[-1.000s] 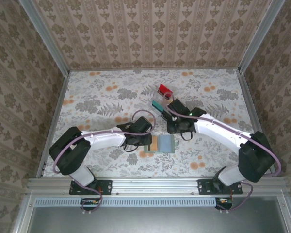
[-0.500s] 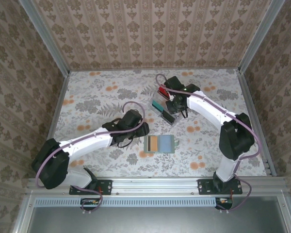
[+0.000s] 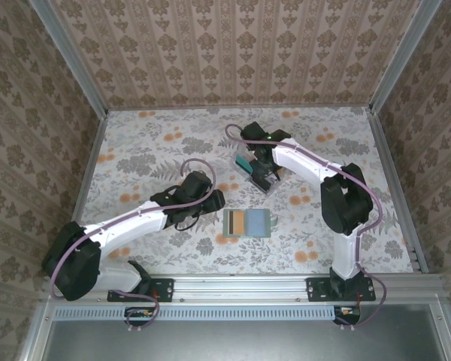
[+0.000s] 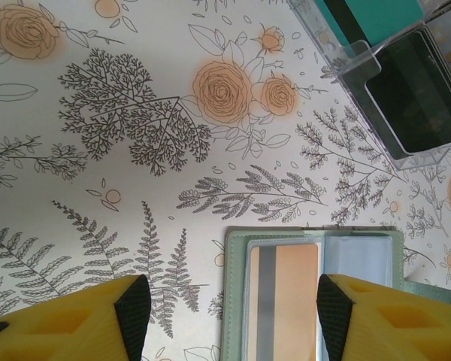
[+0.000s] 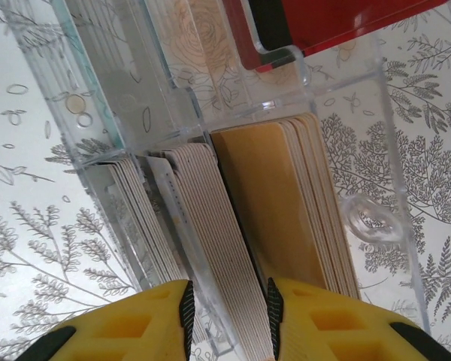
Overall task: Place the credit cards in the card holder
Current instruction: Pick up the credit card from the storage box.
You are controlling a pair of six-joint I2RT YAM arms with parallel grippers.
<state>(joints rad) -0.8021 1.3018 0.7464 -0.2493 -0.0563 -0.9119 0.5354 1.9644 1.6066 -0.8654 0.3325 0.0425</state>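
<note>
From above, the open card holder (image 3: 248, 223) lies at the centre of the worktop (image 3: 135, 143) with a tan-orange card (image 3: 243, 222) inside. The left end effector (image 3: 213, 200) sits left of it, and the right end effector (image 3: 264, 169) is over the clear tray (image 3: 270, 186). At the left wrist, the fingers (image 4: 128, 316) are spread above the holder, and the dark card (image 4: 421, 94) in the tray, upper right, bears marks too blurred to read. At the right wrist, the fingers (image 5: 165, 323) straddle a whitish card stack (image 5: 210, 248); whether they pinch it I cannot tell.
</note>
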